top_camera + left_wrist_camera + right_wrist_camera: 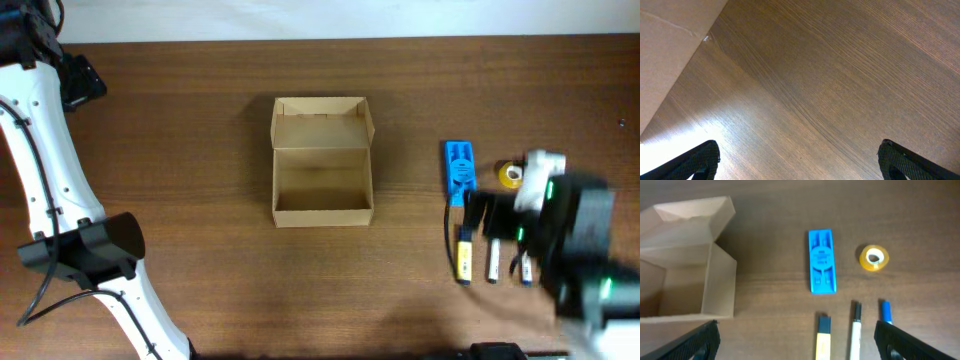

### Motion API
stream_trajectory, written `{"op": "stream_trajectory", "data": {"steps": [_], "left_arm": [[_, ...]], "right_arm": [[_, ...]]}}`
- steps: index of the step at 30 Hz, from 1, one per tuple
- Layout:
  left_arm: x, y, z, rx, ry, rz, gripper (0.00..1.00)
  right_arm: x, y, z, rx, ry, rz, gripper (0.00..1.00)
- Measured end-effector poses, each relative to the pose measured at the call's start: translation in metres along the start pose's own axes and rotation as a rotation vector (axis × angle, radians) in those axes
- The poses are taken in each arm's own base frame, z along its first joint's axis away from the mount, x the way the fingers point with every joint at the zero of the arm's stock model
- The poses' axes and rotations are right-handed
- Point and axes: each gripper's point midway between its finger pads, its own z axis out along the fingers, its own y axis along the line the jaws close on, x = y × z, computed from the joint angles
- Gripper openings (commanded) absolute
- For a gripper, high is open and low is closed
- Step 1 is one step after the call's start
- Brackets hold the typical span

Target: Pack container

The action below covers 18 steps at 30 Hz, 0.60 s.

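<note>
The brown cardboard container (322, 162) stands open at the table's middle, its flap lid folded back; it looks empty. It also shows in the right wrist view (687, 262). To its right lie a flat blue plastic case (459, 170), a yellow tape roll (511, 175), a yellow marker with a dark cap (464, 257), a white marker (493, 260) and a blue-capped marker (525, 268). My right gripper (797, 342) is open and empty, hovering above the markers. My left gripper (799, 160) is open and empty over bare wood at the far left.
The white left arm (50, 190) runs along the table's left side. The table's far edge meets a white wall (320, 18). A pale cardboard surface (665, 50) fills the upper left corner of the left wrist view.
</note>
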Motion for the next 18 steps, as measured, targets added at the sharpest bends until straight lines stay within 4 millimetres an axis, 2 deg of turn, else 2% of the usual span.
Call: {"op": "stream_trajectory", "data": {"steps": [5,7,9,12,14,18], "left_arm": [[0.0,0.0,0.0,0.002,0.001,0.0,1.0],[0.0,0.0,0.0,0.002,0.001,0.0,1.0],[0.0,0.0,0.0,0.002,0.001,0.0,1.0],[0.001,0.0,0.0,0.002,0.003,0.0,1.0],[0.0,0.0,0.0,0.002,0.002,0.0,1.0],[0.0,0.0,0.0,0.002,0.002,0.0,1.0]], "right_arm": [[-0.059,0.006,0.016,0.007,0.099,-0.01,0.99],[-0.08,0.009,0.031,0.003,0.119,-0.015,0.99],[-0.088,0.009,0.05,0.003,0.148,-0.022,0.99],[-0.081,0.007,0.079,0.009,0.228,-0.027,0.93],[-0.065,0.004,0.099,0.017,0.317,-0.021,0.9],[-0.029,-0.003,0.136,0.039,0.506,-0.011,0.9]]}}
